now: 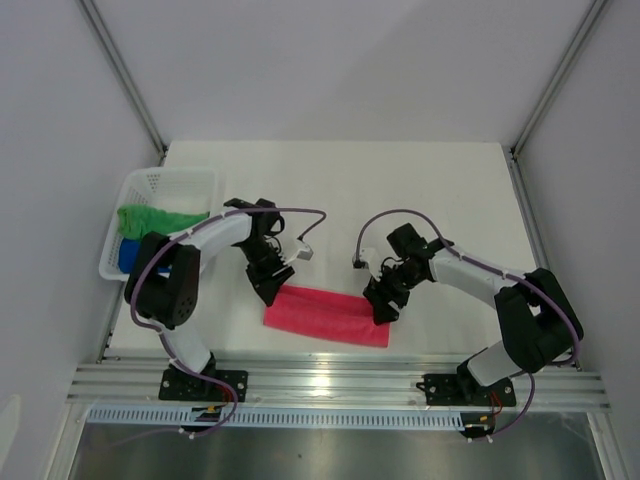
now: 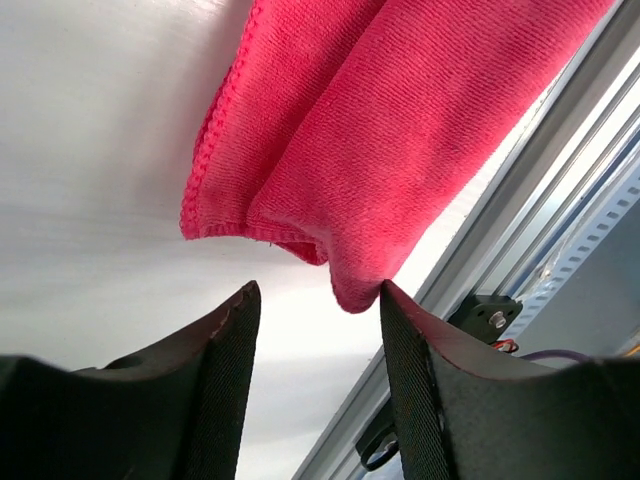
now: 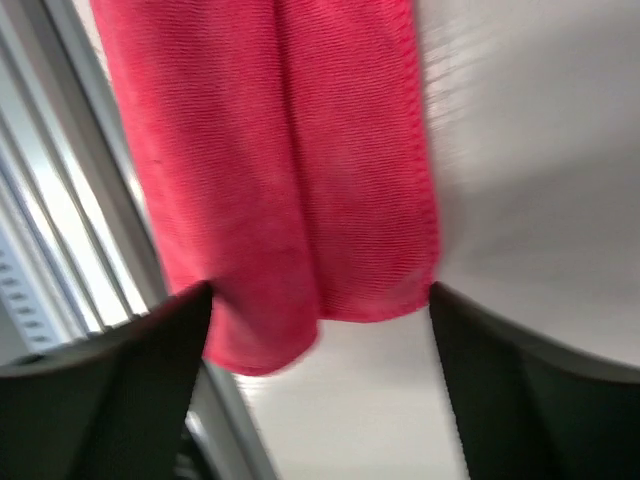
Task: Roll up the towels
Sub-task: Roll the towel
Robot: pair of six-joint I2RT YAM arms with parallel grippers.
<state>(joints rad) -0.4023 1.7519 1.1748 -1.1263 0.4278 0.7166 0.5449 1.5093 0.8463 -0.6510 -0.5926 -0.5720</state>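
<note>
Here, nearest us, the pink-red towel [image 1: 327,316] lies folded into a long strip by the table's [image 1: 420,190] front edge. Our left gripper [image 1: 271,291] sits at its left end and our right gripper [image 1: 384,309] at its right, both with jaws apart, holding nothing. Farther back on the left, the basket [image 1: 165,180] holds the green towel [image 1: 160,217] and the blue towel [image 1: 128,255].

The pink-red towel [image 1: 327,315] along the tabletop's [image 1: 400,180] near edge shows a fine ribbed weave and a stitched hem of the same colour. At the left edge, the white mesh basket [image 1: 180,180] holds a bright green towel [image 1: 160,218] and a royal blue towel [image 1: 128,256]. The tabletop is plain white. Both arms [image 1: 470,272] are white and black, with purple cables [image 1: 300,212].
</note>
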